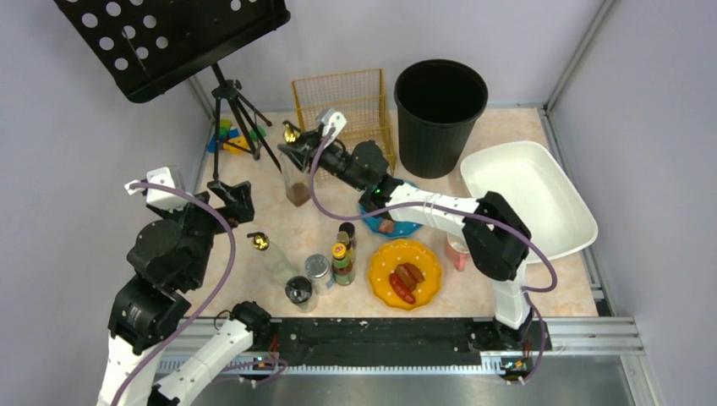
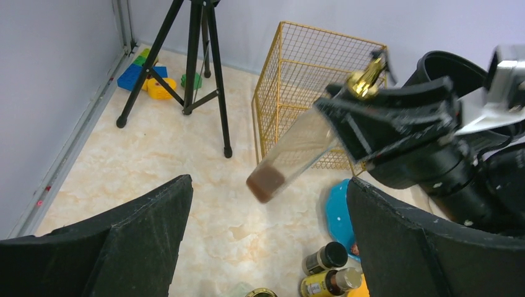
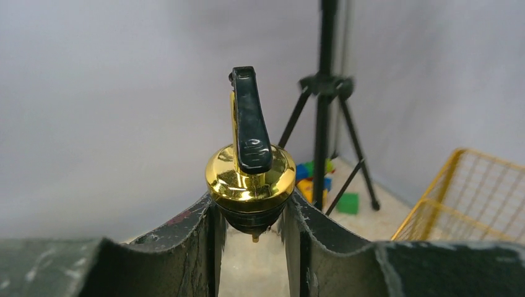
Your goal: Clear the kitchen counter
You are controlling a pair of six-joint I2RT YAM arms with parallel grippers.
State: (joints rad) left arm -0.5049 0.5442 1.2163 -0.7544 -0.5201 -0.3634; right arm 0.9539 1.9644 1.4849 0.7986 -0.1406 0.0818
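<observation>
The beige marbled kitchen counter (image 1: 507,127) holds bottles, jars and plates. My right gripper (image 1: 298,152) reaches to the back left and is shut on the neck of a tall clear bottle (image 1: 293,179) with a gold pourer cap and brown liquid at its base. In the right wrist view the fingers (image 3: 198,235) clamp just under the gold cap (image 3: 251,176). In the left wrist view the bottle (image 2: 291,154) hangs tilted, its base seemingly off the counter (image 2: 186,154). My left gripper (image 1: 232,199) is open and empty, left of the bottle; it also shows in its wrist view (image 2: 267,198).
A gold wire basket (image 1: 342,106), a black bin (image 1: 440,101) and a white tub (image 1: 524,199) stand at the back and right. A second gold-capped bottle (image 1: 272,255), spice jars (image 1: 317,271), a yellow plate with sausages (image 1: 404,272), a blue plate (image 1: 397,224), a pink cup (image 1: 457,252) and a tripod (image 1: 232,110) are nearby.
</observation>
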